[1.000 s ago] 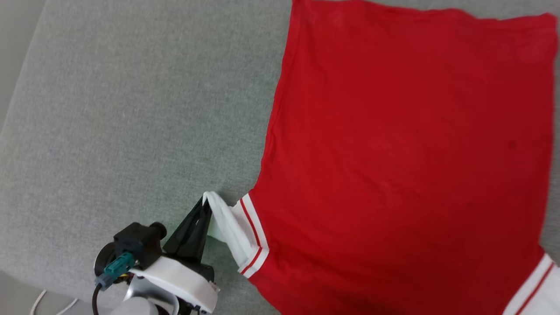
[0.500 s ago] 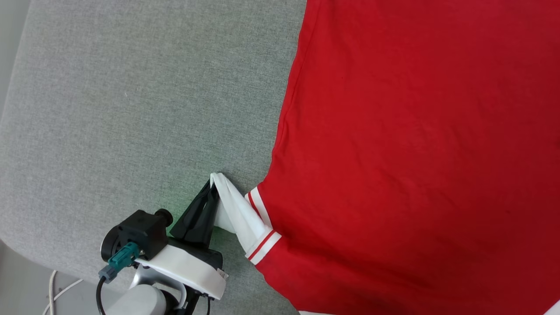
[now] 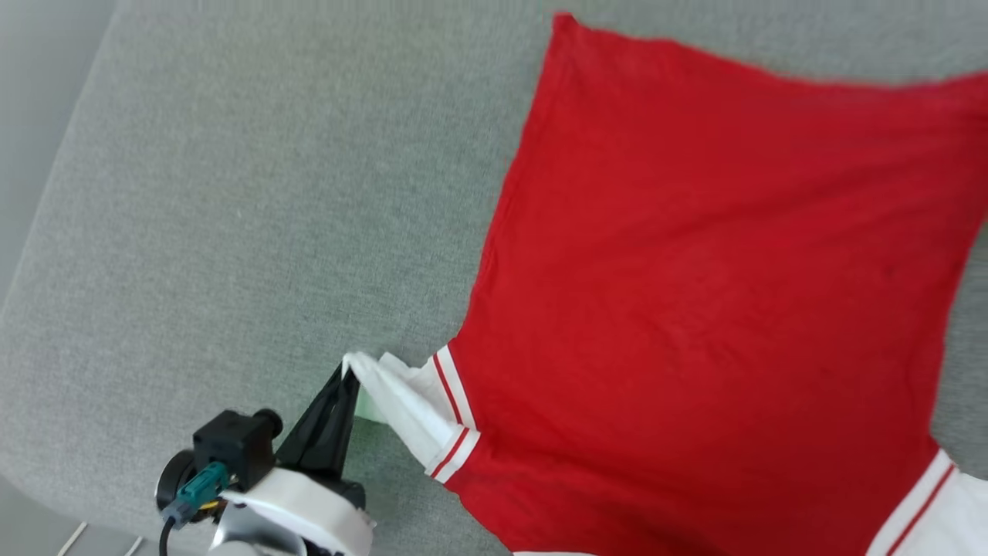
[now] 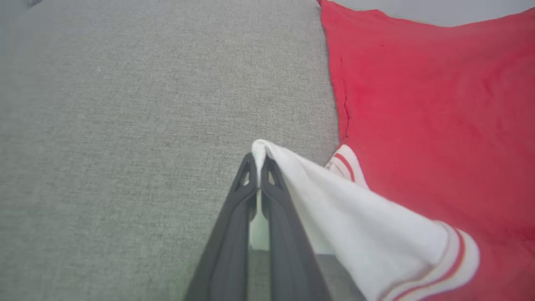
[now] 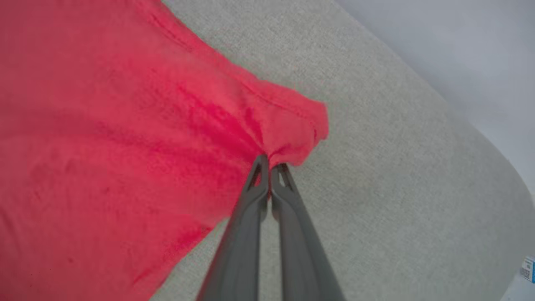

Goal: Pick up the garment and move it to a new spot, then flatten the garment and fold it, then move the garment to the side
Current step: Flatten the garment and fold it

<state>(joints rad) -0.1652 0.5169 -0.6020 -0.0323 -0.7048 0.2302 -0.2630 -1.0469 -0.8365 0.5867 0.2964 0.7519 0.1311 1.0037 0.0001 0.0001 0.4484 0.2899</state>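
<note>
Left pincer, as before, tight on garment sleeve; right pincer newly tight on, apparently, hem.

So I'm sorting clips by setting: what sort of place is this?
Probably an indoor lab or test setup, though I can't be sure: a broad grey fabric-covered pad with rounded edges serves as the work surface, the red garment lies on it, and bare pale floor borders it.

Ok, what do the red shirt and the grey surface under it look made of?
Red short-sleeved shirt: soft matte knit, probably cotton jersey; it drapes and puckers where pinched. Grey surface: matte woven upholstery cloth, seemingly; fine speckled weave, rounded padded-looking edge.
</note>
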